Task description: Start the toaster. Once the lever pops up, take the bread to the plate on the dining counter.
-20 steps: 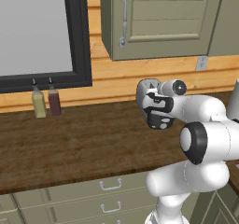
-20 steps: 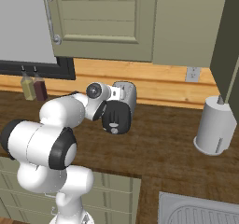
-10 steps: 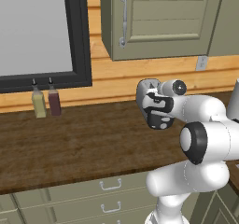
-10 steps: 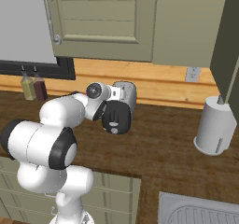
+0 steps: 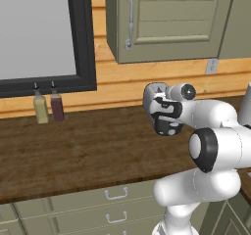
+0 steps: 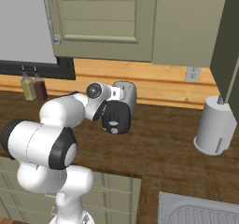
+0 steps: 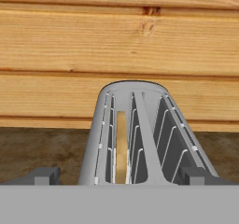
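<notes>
I have the arm reaching forward over the wood counter [image 5: 88, 155], hand level with the toaster [image 6: 127, 94] at the back wall.

Left base view: toaster sits right of centre, mostly hidden behind the hand; a rounded grey edge [image 5: 153, 91] shows at the hand's upper left. Two small bottles, one yellowish [image 5: 40, 107] and one dark red [image 5: 57, 105], stand side by side at centre left under the black-framed window [image 5: 82, 38]. A cabinet door [image 5: 171, 21] fills the upper right. Drawers with handles [image 5: 115, 194] run along the bottom.

Right base view: toaster is at frame centre, against the plank wall, its dark front end showing, the white hand at its upper left. A white paper-towel roll [image 6: 214, 127] stands at centre right, well apart from the toaster. Sink corner [image 6: 196, 211] at lower right. Wall outlet [image 6: 192, 73] upper right.

Hand view: I look down the length of the toaster [image 7: 140, 134], two slots running away from me. The bread [image 7: 121, 146] sits in the left slot as a thin tan strip, seen edge-on, down between the wire guides. Right slot shows wires alone.

Gripper [image 7: 119, 175]: the two fingertips [image 7: 43, 175] sit at the bottom left and bottom right, spread to full width, one either side of the toaster's near end. Nothing held; I can't tell whether the tips touch the casing.
</notes>
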### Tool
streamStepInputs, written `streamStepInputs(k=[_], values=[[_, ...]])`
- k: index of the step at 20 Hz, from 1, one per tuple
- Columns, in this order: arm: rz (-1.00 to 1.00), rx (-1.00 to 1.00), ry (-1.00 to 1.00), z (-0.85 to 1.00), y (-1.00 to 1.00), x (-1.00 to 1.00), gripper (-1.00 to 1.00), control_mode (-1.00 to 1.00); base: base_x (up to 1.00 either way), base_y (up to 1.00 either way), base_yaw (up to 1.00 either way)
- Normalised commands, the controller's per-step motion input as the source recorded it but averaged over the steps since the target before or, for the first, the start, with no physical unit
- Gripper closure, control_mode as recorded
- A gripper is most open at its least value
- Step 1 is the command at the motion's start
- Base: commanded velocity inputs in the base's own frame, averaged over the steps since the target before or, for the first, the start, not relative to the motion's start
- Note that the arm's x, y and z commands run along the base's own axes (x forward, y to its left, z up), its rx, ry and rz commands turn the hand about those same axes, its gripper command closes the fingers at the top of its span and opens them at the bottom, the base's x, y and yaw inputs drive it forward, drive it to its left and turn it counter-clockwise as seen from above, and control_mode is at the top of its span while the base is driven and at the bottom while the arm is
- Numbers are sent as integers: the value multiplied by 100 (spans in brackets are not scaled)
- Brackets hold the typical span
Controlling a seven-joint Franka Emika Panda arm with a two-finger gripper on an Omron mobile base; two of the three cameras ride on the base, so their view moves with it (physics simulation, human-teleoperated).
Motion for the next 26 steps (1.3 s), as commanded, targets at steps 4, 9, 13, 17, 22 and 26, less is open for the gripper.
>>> streamStepInputs(k=[4, 9, 13, 17, 22, 26], values=[[0, 0, 0, 0, 0, 0, -100, -100, 0, 0, 0], [0, 0, 0, 0, 0, 0, -100, -100, 0, 0, 0], [0, 0, 0, 0, 0, 0, -100, -100, 0, 0, 0], [0, 0, 0, 0, 0, 0, -100, -100, 0, 0, 0], [0, 0, 0, 0, 0, 0, -100, -100, 0, 0, 0], [0, 0, 0, 0, 0, 0, -100, -100, 0, 0, 0]])
